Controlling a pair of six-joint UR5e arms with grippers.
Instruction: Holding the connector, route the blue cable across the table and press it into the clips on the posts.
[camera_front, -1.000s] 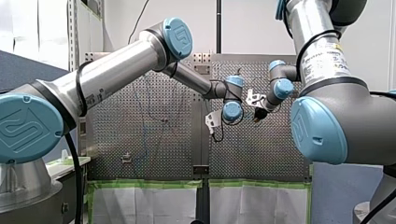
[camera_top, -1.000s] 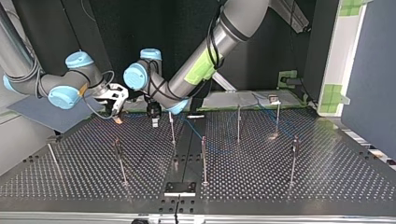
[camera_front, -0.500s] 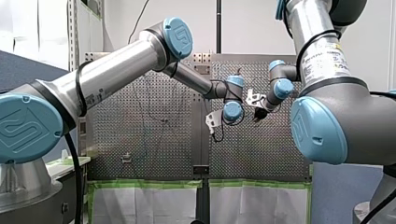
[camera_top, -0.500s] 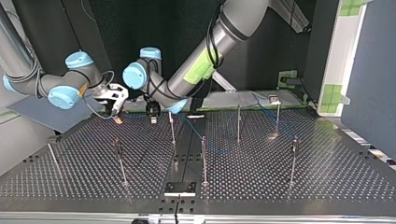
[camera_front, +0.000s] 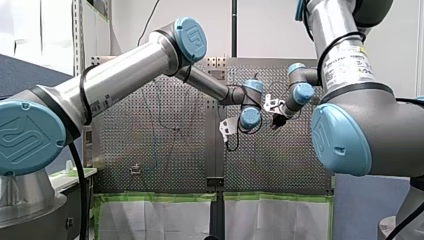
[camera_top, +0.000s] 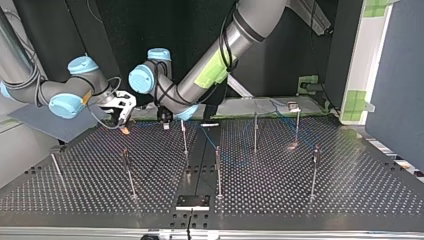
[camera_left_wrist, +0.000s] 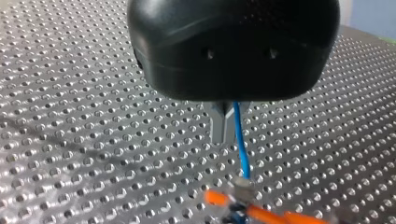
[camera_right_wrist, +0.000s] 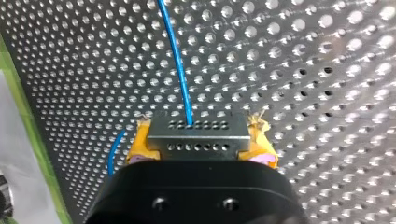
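Observation:
The metal connector (camera_right_wrist: 197, 136) sits between the yellow pads of my right gripper (camera_right_wrist: 200, 145), which is shut on it. The blue cable (camera_right_wrist: 177, 60) leaves the connector's face and runs over the perforated table. In the left wrist view my left gripper (camera_left_wrist: 223, 139) has its metal fingers closed on the blue cable (camera_left_wrist: 241, 149), a short way from the connector (camera_left_wrist: 240, 186). In the top view the two grippers hang close together at the far left of the table, my right gripper (camera_top: 123, 120) beside my left gripper (camera_top: 165, 122).
Several thin posts stand on the table (camera_top: 350, 190), such as one post (camera_top: 184, 137) close to my left gripper and another (camera_top: 218, 170) nearer the middle. Slack cable (camera_top: 235, 161) lies among them. A black plate (camera_top: 192, 201) sits at the near edge.
My left gripper's fingers have come together on the cable, and that arm has edged towards the top view's left. My right arm has shifted slightly the same way with the connector.

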